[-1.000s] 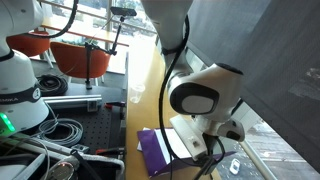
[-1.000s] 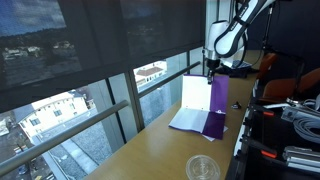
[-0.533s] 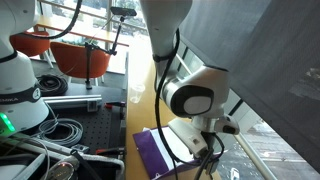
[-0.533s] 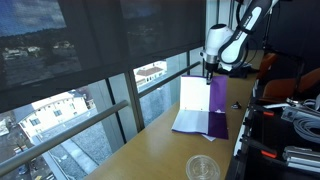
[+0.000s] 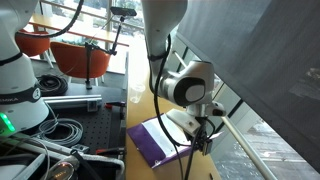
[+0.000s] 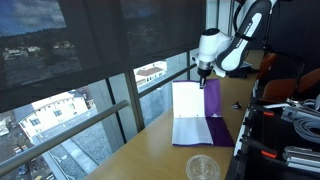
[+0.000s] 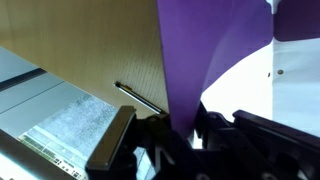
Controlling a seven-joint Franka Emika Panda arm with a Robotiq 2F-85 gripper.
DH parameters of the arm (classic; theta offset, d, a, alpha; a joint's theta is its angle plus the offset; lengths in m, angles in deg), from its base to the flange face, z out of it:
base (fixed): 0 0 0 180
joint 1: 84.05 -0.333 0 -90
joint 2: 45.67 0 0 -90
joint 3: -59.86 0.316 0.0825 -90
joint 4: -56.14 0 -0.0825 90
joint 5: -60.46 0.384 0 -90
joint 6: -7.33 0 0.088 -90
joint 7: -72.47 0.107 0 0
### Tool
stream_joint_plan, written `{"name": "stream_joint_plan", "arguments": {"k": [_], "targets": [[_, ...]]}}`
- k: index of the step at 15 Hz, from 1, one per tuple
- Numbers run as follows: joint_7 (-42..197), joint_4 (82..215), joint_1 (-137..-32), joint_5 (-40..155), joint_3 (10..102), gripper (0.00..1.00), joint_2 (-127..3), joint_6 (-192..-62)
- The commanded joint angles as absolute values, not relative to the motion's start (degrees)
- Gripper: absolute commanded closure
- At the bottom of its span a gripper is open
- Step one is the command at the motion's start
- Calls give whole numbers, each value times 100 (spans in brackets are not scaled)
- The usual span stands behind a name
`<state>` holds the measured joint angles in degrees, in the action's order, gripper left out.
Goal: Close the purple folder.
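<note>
The purple folder (image 6: 219,122) lies open on the wooden table by the window, with white sheets (image 6: 188,115) showing inside. It also shows in an exterior view (image 5: 150,146). My gripper (image 6: 204,76) is at the folder's far end and is shut on the edge of one purple cover, holding it raised. In the wrist view the purple cover (image 7: 212,50) runs down between my jaws (image 7: 186,128), with white paper (image 7: 272,85) to its right. In an exterior view my gripper (image 5: 207,140) hangs at the folder's far end.
A clear plastic cup (image 6: 203,168) stands on the table near the front. A thin dark pen-like object (image 7: 140,98) lies on the wood beside the folder. The window rail (image 5: 245,150) runs close along the table. Cables and equipment (image 5: 45,135) sit on the bench behind.
My gripper has moved along the table towards the plastic cup with the purple cover in it. The arm has stayed about as high over the folder, and a white page still stands up.
</note>
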<state>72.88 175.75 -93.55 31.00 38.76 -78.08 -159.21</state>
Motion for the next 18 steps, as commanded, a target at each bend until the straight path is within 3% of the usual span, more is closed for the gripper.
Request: {"name": "stream_joint_plan", "arguments": {"k": [1,7,18], "targets": [[7587,17220,-9684,2635,3391,99,-8115,-16192],[7736,16693,-9863,2289,2839,99,-8573,-16569],[8497,17726,-11528,2216,1986,97,-8528,-16875]]}}
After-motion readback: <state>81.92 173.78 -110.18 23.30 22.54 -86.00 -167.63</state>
